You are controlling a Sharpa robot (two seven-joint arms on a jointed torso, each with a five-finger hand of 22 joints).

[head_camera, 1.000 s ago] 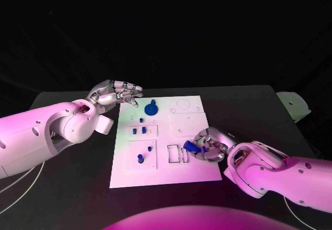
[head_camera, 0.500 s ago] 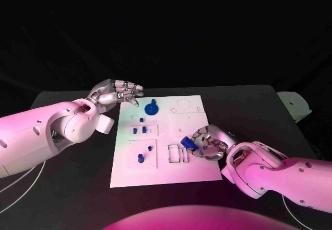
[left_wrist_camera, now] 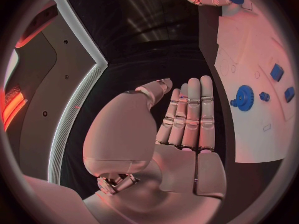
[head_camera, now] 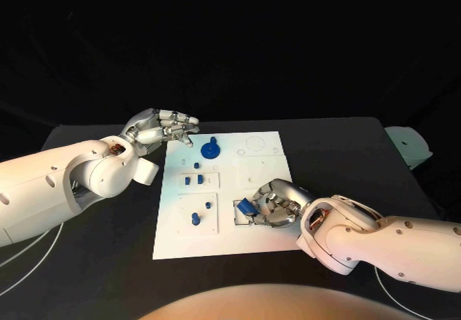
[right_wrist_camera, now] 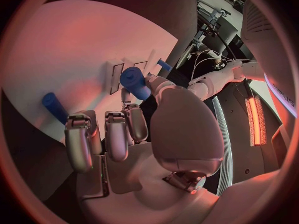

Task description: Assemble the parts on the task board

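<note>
Right robot hand (head_camera: 274, 203) grips a small blue part (head_camera: 246, 207) between thumb and fingers, directly over the task board (head_camera: 259, 240). The part is held at the rectangular slots (head_camera: 244, 215) in the board's near section, on the side nearer the right arm. In the right wrist view the same blue part (right_wrist_camera: 136, 82) appears as a short cylinder pinched at the fingertips, close to two dark rectangular openings (right_wrist_camera: 116, 77) in the white plate. Whether the part touches the board cannot be determined.

Relative to the task board, the other parts lie as follows. A blue gear (head_camera: 210, 151) stands in the far section, with a small blue piece (head_camera: 196, 165) just beside it on the near side. Two blue blocks (head_camera: 193, 179) sit in a recessed panel in the middle of the board's left-arm side. Two further blue pieces (head_camera: 198, 219) rest in the panel nearest the robot on that same side. The left wrist view shows the gear (left_wrist_camera: 243, 97) and blocks (left_wrist_camera: 278, 72) on the white plate.

Left robot hand (head_camera: 160, 128) hovers beside the far corner of the task board, off its edge and over the black worktop (head_camera: 346, 147). Its fingers are extended and slightly apart, and it holds nothing. In the left wrist view this robot hand (left_wrist_camera: 181, 129) shows a flat palm with straight fingers, clear of the board.
</note>
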